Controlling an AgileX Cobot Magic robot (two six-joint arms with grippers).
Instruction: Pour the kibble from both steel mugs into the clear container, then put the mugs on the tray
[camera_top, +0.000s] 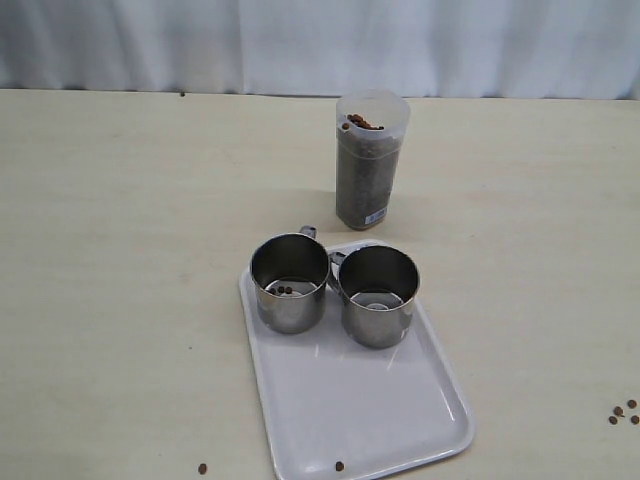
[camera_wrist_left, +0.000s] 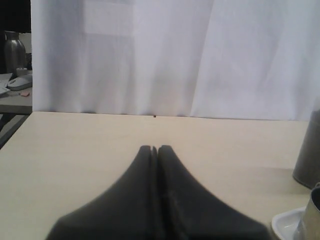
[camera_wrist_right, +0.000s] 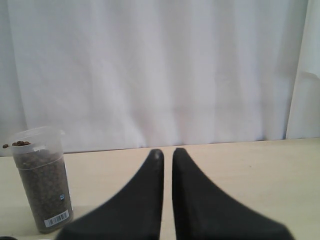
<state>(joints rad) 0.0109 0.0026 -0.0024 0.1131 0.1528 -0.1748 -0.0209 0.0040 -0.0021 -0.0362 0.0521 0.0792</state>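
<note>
Plainly, little turns on reach now: the left steel mug and the right steel mug both stand upright at the far end of the tray, side by side and touching or nearly so, their handles on the far side, toward the clear container. That container stands upright on the table just beyond the tray and apart from it, filled almost to the rim with kibble. 2 or 3 pellets lie in the bottom of the left steel mug; the right steel mug looks empty. Neither arm shows in the exterior view. The left gripper has its fingers pressed together on nothing. The right gripper has its fingers drawn together with only a thin slit between them, also holding nothing. Both hang well above the table and point toward the curtain. A corner of the tray and the side of a mug sit at the edge of the left wrist view, so I judge the left arm nearer the mugs. The right wrist view has the container ahead and off to one side. The task reads as all but finished. The table is pale, flat and matte, with stray pellets in a small cluster toward the right of the exterior view, 1 more near the tray's front-left corner and 1 on the tray's near rim. A white curtain closes off the back
</note>
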